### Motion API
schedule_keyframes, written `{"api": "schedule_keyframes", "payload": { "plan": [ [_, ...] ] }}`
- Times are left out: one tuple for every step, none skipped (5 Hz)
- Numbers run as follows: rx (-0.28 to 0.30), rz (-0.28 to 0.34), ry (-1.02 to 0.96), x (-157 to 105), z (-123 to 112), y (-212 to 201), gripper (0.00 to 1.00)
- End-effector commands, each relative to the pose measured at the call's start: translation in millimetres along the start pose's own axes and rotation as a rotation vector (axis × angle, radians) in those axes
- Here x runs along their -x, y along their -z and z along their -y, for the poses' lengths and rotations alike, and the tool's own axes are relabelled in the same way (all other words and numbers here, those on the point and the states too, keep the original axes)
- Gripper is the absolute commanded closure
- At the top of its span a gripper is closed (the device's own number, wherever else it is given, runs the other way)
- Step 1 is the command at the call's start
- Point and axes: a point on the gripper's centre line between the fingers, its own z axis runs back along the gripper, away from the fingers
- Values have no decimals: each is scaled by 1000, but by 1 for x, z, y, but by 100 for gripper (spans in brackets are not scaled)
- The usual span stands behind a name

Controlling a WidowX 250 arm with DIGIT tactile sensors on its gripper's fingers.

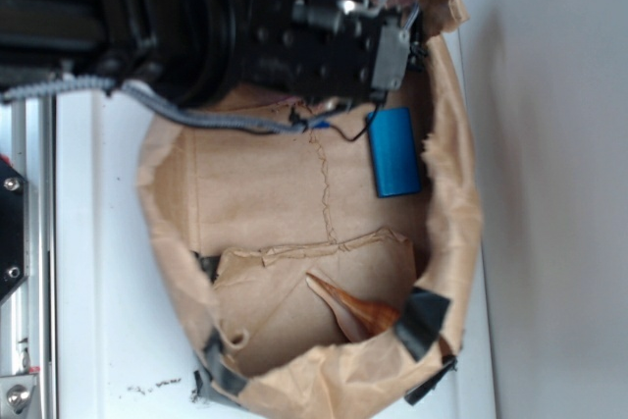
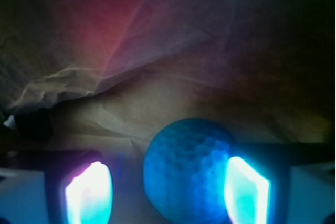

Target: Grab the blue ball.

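In the wrist view the blue ball (image 2: 189, 171), dimpled like a golf ball, rests on brown paper between my two fingers. It lies against the right finger (image 2: 247, 190), while a gap separates it from the left finger (image 2: 89, 192). My gripper (image 2: 168, 191) is open around it. In the exterior view the gripper (image 1: 407, 51) reaches down into the top corner of the brown paper tray (image 1: 265, 193), and the arm hides the ball there.
A flat blue rectangular block (image 1: 395, 151) lies just below the gripper near the tray's right wall. An orange-brown object (image 1: 358, 311) sits in the lower part. Crumpled paper walls (image 1: 456, 203) ring the tray and rise close behind the ball.
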Motion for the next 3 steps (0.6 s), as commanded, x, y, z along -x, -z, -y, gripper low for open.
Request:
{"api": "schedule_keyframes", "payload": {
  "plan": [
    [44,19,2,0,-5,-5,100],
    [78,15,9,-4,-6,-15,100],
    [130,-6,43,-6,-8,-28,100]
  ]
}}
